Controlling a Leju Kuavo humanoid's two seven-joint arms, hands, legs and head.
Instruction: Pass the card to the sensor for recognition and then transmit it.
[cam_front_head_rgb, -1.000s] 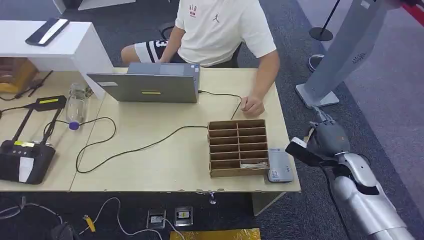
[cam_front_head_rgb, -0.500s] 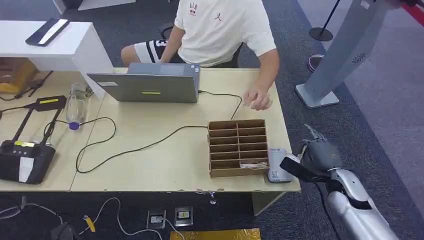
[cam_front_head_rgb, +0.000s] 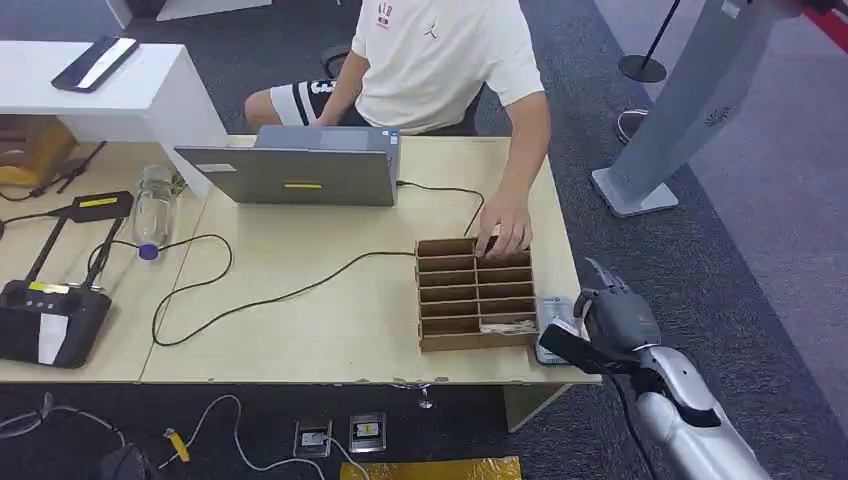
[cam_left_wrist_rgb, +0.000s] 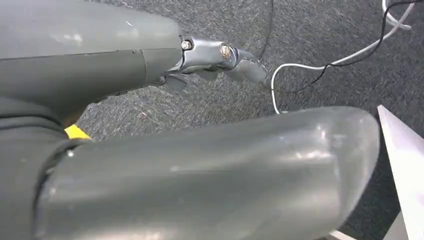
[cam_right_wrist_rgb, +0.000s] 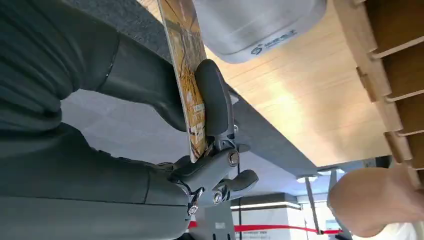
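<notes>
Your right hand (cam_front_head_rgb: 618, 318) is pinching the card (cam_right_wrist_rgb: 189, 75) between the thick thumb and a darker finger (cam_right_wrist_rgb: 214, 100), and in the right wrist view you can see that grip clearly: the card stands edge-on, its printed yellow-brown face squeezed tight, while the other fingers curl in below it. From the head view the card reads as a small pale piece at the fingers, just behind the dark wrist camera, its far end over the sensor (cam_front_head_rgb: 556, 330). That sensor, a flat grey box with rounded corners, lies at the right front corner of the table (cam_front_head_rgb: 330, 300), just beside the cardboard sorter (cam_front_head_rgb: 475, 293). Whether the card is touching the sensor or only held close above it, you cannot tell from these views.

Your left hand (cam_left_wrist_rgb: 220, 57) hangs over dark carpet, holding nothing; its fingers look partly curled, and how far apart they are you cannot tell. A white cable (cam_left_wrist_rgb: 320, 62) trails over the floor beyond it.

Further out, a person's hand (cam_front_head_rgb: 503, 232) rests on the back row of the cardboard sorter, fingers dipping into a compartment there. A slip of white paper (cam_front_head_rgb: 508, 326) lies in the sorter's front right compartment. Behind that sits an open laptop (cam_front_head_rgb: 290, 172), a black cable (cam_front_head_rgb: 290, 290) looping across the tabletop, a clear bottle (cam_front_head_rgb: 152, 210) off to the left, and a black device (cam_front_head_rgb: 45, 320) near the left front edge.
</notes>
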